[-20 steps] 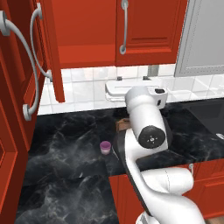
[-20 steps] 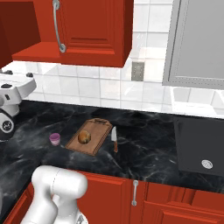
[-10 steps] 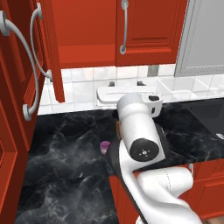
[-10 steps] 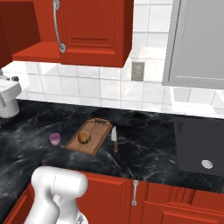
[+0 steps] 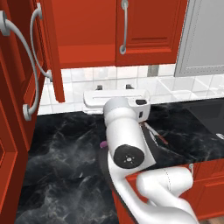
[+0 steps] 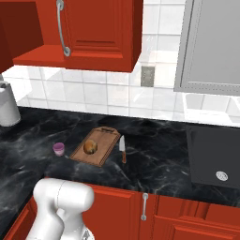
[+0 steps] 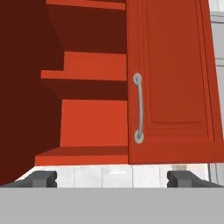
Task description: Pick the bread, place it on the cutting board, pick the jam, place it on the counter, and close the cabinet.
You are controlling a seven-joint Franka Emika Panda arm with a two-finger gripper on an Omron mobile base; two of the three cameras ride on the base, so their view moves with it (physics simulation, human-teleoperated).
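bread (image 6: 90, 147) sits on the cutting board (image 6: 96, 146), near the board's middle, and we see the board lying on the counter (image 6: 154, 159) with its short handle end turned toward the tiled back wall. just off the board's left edge we find the jam (image 6: 58, 148), upright on the counter and apart from the board; in the left base view a sliver of its purple shows beside the arm. a knife (image 6: 122, 149) with a reddish handle lies on the counter just beside the board's right edge, blade toward the wall. at the counter's right end we see a dark sink (image 6: 215, 156) set into the worktop. above, the cabinet (image 7: 170, 83) has its right door flat and closed, its silver handle (image 7: 138, 108) upright near the door's left edge, while the left door (image 5: 46, 48) stands swung out and we look straight into the red shelves (image 7: 87, 70) behind it. our gripper (image 7: 112, 178) is raised in front of that open side, its two dark tips spread wide apart with nothing between them, only the white wall tiles (image 7: 113, 176) beyond.
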